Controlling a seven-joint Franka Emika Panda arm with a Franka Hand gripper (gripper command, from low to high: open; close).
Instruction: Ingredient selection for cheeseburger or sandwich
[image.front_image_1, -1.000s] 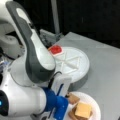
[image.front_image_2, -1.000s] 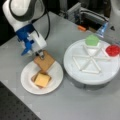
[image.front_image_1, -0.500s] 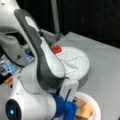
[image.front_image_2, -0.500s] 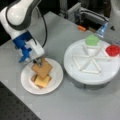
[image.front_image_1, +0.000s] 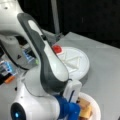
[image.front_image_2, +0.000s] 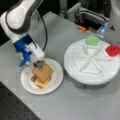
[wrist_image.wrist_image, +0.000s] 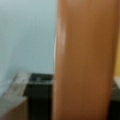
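Note:
The sandwich (image.front_image_2: 42, 76) stands on a small white plate (image.front_image_2: 56, 75) at a front view's left: a tan-brown toast square (image.front_image_2: 43, 71) lies tilted on top, with a yellow-orange cheese square (image.front_image_2: 43, 82) and a brown layer under it. My gripper (image.front_image_2: 37, 65) is at the top toast's upper-left corner, shut on it. In the wrist view this toast (wrist_image.wrist_image: 85, 60) fills the right half, seen close up. A green leaf piece (image.front_image_2: 92, 40) and a red disc (image.front_image_2: 113, 50) lie on the round divided tray (image.front_image_2: 90, 67). My arm hides most of the stack (image.front_image_1: 84, 108) in a front view.
The round white tray (image.front_image_1: 75, 62) with the red disc (image.front_image_1: 57, 49) sits close beside the plate (image.front_image_1: 96, 107). Boxes and cables (image.front_image_2: 87, 17) stand at the table's far edge. A dark perforated strip (image.front_image_2: 15, 110) runs along a front view's bottom left.
My gripper has come down and to the right with the toast square, from above the plate onto the top of the stack.

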